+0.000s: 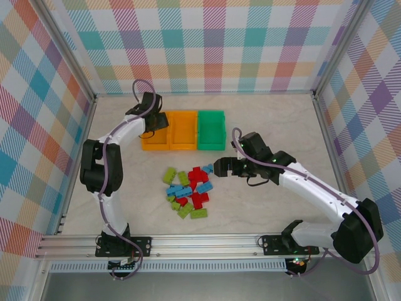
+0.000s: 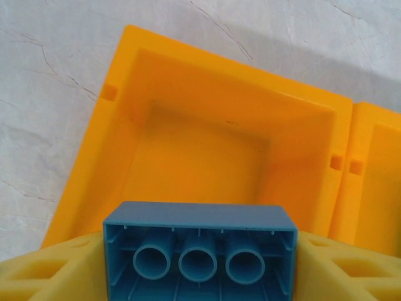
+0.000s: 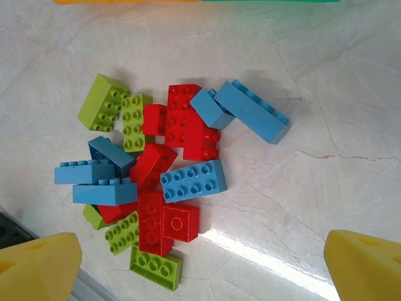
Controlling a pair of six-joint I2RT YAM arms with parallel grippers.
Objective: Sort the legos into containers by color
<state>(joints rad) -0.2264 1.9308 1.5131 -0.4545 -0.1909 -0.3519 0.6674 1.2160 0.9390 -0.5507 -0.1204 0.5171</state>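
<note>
My left gripper [image 1: 150, 104] hangs over the left orange container [image 1: 155, 132], opening around a blue lego [image 2: 199, 248] whose hollow underside faces the camera. Below it that orange container [image 2: 94, 157] shows a bare floor, with the second orange container [image 2: 376, 175] at its right. The green container [image 1: 211, 130] ends the row. A pile of red, blue and lime legos [image 1: 188, 191] lies mid-table. My right gripper [image 1: 217, 167] hovers open at the pile's upper right. In the right wrist view its yellow fingertips [image 3: 44, 266] stand wide apart above the pile [image 3: 156, 175], holding nothing.
The three containers sit side by side at the back of the marble-look table [image 1: 269, 125]. Metal rails [image 1: 188, 244] run along the near edge, and checkered walls close in the back and sides. Bare table lies right of the pile.
</note>
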